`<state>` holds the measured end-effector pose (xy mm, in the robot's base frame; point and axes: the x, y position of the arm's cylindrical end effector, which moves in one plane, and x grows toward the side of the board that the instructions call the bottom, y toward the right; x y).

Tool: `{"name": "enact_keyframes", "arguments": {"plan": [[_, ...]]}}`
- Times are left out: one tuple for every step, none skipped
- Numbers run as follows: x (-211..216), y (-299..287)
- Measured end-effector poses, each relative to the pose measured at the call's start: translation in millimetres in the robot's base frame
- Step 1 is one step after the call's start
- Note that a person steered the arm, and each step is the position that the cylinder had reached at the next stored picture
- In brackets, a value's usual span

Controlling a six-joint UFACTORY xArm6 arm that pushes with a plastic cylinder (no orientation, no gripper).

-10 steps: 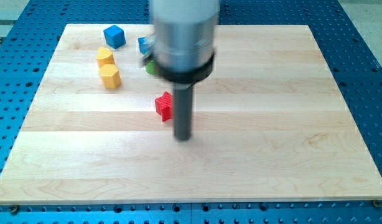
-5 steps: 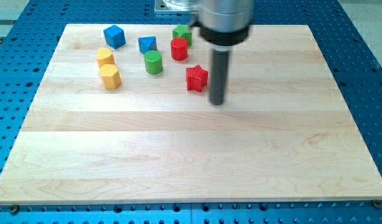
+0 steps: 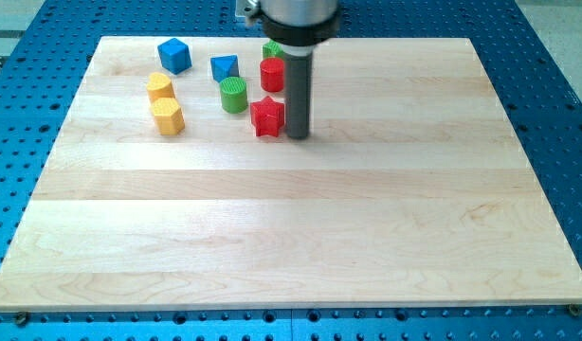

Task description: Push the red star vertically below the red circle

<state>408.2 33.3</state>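
Item: wooden bench, pale planks, set on a blue perforated base. Tool: a straight dark rod with no jaws, so nothing is held; my tip is set on the bench just to the view's right of the red star, touching it or very nearly so. Red star: located toward the view's bottom from the red circle, almost directly under it, offset very slightly to the view's left, the two apart. Green cylinder: placed to the view's left of the red star and a little higher. Blue block, apparently triangular: found above the green cylinder. Second green block: largely hidden behind the rod and the red circle, shape not determinable. Blue cube: at the view's upper left. Two yellow blocks: stacked one below the other at the view's left, close together.
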Motion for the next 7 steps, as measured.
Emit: {"name": "enact_keyframes", "arguments": {"plan": [[16.1,91.1],[16.2,140.2],[16.2,164.6],[16.2,183.7],[16.2,187.3],[16.2,187.3],[1.4,228.1]]}}
